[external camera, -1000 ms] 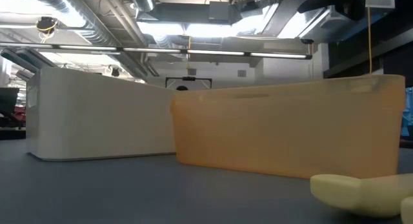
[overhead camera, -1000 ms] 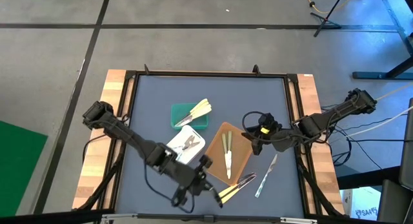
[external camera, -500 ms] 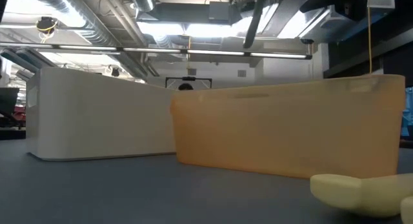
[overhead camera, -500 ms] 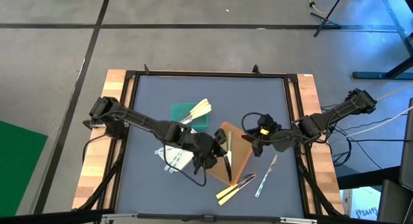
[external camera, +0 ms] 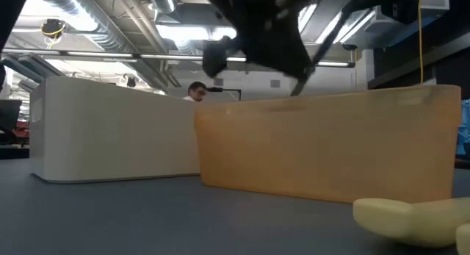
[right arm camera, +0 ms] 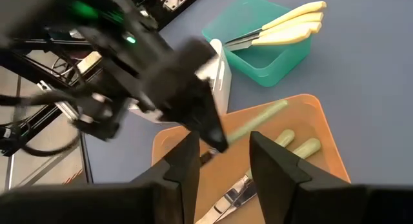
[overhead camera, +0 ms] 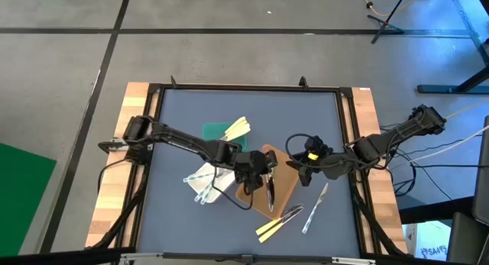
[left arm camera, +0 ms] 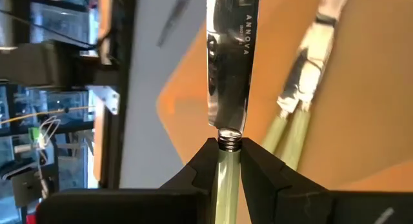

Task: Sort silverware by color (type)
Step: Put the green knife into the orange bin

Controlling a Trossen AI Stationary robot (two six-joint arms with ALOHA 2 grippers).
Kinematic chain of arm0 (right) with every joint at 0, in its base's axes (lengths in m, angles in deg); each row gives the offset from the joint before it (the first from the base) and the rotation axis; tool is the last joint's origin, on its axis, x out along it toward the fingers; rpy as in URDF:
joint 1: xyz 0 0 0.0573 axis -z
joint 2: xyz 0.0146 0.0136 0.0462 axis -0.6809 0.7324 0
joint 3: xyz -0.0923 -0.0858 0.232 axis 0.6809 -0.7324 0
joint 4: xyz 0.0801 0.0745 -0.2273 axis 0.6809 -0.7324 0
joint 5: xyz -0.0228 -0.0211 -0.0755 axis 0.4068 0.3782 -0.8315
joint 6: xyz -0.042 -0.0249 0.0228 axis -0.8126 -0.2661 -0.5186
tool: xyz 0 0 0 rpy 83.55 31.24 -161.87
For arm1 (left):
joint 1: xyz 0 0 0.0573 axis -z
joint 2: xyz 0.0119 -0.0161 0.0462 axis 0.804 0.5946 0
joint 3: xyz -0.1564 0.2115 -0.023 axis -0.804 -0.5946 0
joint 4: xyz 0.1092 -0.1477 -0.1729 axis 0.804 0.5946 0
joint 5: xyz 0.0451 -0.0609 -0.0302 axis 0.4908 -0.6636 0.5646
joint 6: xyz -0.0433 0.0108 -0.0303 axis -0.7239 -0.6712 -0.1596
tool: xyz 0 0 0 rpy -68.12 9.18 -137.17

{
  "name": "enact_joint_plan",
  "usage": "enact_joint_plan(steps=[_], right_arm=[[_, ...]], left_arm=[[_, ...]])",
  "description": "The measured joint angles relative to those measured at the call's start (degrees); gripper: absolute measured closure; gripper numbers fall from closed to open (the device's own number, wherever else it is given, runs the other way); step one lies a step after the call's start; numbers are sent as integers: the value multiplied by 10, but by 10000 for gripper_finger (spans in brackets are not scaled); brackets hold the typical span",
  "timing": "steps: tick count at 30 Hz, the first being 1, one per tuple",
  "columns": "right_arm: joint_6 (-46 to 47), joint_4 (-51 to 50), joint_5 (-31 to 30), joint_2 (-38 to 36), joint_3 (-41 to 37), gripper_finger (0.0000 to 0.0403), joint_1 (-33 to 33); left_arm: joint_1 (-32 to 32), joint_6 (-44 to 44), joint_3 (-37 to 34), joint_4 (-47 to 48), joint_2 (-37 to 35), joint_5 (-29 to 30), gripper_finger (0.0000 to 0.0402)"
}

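Olive-green-handled steel knife (left arm camera: pixel 228 88) is pinched by the left gripper (left arm camera: pixel 226 161) over the shallow brown tray (overhead camera: pixel 289 190), plain only at the wrist; two similar pieces (right arm camera: pixel 297 143) lie inside. The right gripper (right arm camera: pixel 222 161) hovers parted beside it.

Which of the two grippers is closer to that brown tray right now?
The left. The left gripper hangs over the brown tray, holding a green-handled knife. The right gripper waits beside the tray's edge.

**A robotics lab, by my reading**

I see a grey concrete floor (overhead camera: pixel 229 51) with dark seams, exposed ducts (external camera: pixel 95 23) and strip lights overhead (an industrial ceiling), stands (overhead camera: pixel 458 74) and loose cables (overhead camera: pixel 451 147) beside my framed table (overhead camera: pixel 183 112).
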Motion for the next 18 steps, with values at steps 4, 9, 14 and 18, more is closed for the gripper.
enact_joint_plan(steps=[4, 9, 14, 18], right_arm=[[0, 0, 0, 0, 0, 281, 0], [0, 0, 0, 0, 0, 281, 0], [0, 0, 0, 0, 0, 281, 0], [0, 0, 0, 0, 0, 281, 0]], left_arm=[[-7, 28, 0, -3, 33, 0, 358], [-8, 54, 2, -11, 64, -2, 358], [-8, 67, 1, -11, 78, -4, 358], [-8, 69, -3, -2, 83, -6, 358]])
